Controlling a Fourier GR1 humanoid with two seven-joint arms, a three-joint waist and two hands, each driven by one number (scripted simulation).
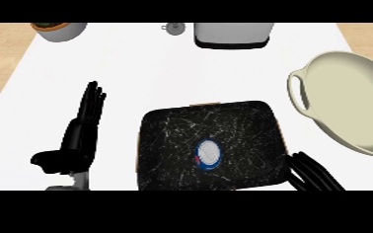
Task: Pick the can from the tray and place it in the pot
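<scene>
The right hand [315, 174] shows at the tray's [175, 128] lower right corner, fingers straight, holding nothing. The can [208, 154] stands on the tray well to the hand's left. The pot [342, 98] sits right; the left hand [76, 133] rests open, left

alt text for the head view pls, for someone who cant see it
A can stands on a black tray at the white counter's near edge, with a cream pot to the right. The left hand rests open; the right hand is beside the tray.
</scene>
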